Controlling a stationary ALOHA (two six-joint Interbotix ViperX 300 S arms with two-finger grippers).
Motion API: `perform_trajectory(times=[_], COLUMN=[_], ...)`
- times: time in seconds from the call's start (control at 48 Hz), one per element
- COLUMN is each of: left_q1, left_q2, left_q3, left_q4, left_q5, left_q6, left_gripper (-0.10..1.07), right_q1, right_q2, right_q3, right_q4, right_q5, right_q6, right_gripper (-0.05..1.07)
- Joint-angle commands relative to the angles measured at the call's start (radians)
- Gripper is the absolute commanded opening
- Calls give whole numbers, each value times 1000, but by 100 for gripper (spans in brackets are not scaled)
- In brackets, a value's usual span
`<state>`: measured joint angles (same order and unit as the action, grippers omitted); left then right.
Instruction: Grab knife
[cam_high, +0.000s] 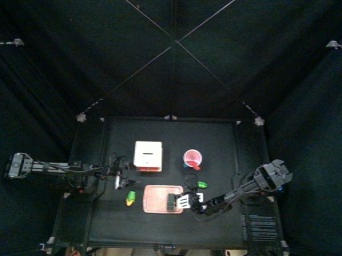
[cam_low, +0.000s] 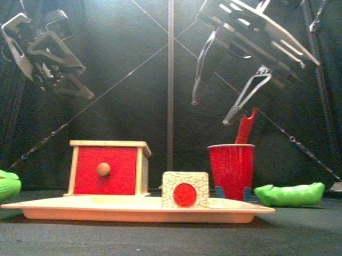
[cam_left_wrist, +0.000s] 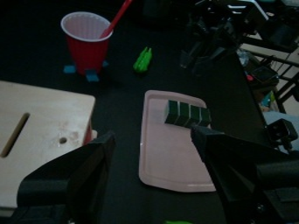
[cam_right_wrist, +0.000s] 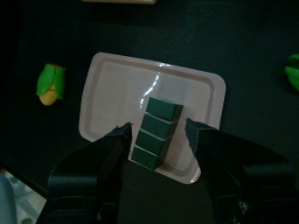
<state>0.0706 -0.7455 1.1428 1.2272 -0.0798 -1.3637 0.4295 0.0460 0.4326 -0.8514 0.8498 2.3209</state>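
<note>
From above, the right gripper hangs over the pink tray's right end. The left gripper waits left of it.

Front on, the knife stands handle-up in the red cup.

Left wrist: jaws apart, empty.

Right wrist: jaws wide, empty, above the green blocks.

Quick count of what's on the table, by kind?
Green toy pieces: 2
Red cup: 1
Red utensil in the cup: 1
Wooden box: 1
Pink tray: 1
Blocks on the tray: 4
Total: 10
</note>
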Motion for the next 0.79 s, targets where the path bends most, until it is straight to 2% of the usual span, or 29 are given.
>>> perform_trajectory(times=[0.0, 0.271, 0.438, 0.625, 0.771], left_q1=[2, 11, 12, 14, 23], left_q2=[9, 17, 17, 17, 17], left_q3=[-44, -121, -95, -71, -71], left_q4=[-2, 3, -12, -81, -80], left_q5=[-8, -3, -8, -2, -2], left_q6=[14, 78, 117, 126, 126], left_gripper=[100, 100, 100, 100, 100], right_q1=[-2, -8, -28, -87, -123], right_q2=[-71, -239, -330, -410, -456], right_q3=[5, 26, 48, 75, 80], right_q4=[-12, -40, -55, -29, -21], right_q5=[-18, -43, -67, -75, -52], right_q6=[-54, -213, -253, -284, -311], right_gripper=[87, 87, 86, 86, 86])
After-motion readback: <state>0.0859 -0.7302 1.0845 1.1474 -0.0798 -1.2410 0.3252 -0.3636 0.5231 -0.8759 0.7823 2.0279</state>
